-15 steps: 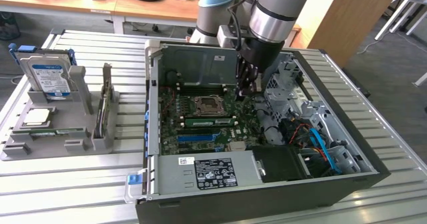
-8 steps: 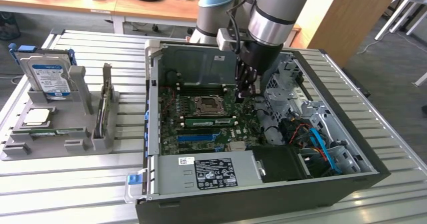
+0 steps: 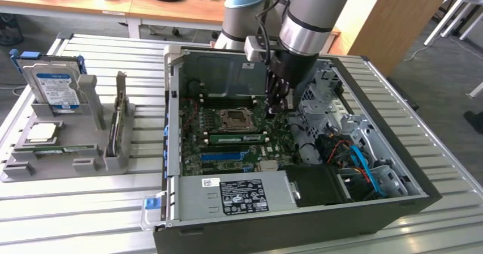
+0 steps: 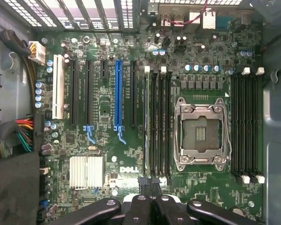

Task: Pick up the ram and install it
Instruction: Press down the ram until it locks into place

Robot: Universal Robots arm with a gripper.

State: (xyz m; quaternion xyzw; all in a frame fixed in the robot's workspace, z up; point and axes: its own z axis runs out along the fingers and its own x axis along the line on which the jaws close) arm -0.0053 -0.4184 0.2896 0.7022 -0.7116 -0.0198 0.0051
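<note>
Claw [image 3: 283, 106] [image 4: 150, 183] hangs inside the open computer case [image 3: 172, 124] with its fingers pressed together and nothing pinched between them. In the wrist view its tips sit over one end of the memory slots [image 4: 158, 122] beside the processor socket [image 3: 235, 118] [image 4: 201, 133]. The ram [image 3: 236, 136] stands on edge in a slot on the motherboard [image 4: 107, 112], just beside the socket; whether the claw touches it I cannot tell. Close on the exterior view's right of the claw a metal drive cage [image 3: 320, 98] crowds in, with blue and orange cables [image 3: 361, 163] below it. A power supply [image 3: 234, 196] fills the case's near end. Well apart, on the exterior view's left, a grey tray [image 3: 45, 172] on the table [image 3: 76, 220] holds an upright hard drive [image 3: 51, 87] and a dark expansion card [image 3: 119, 115]
</note>
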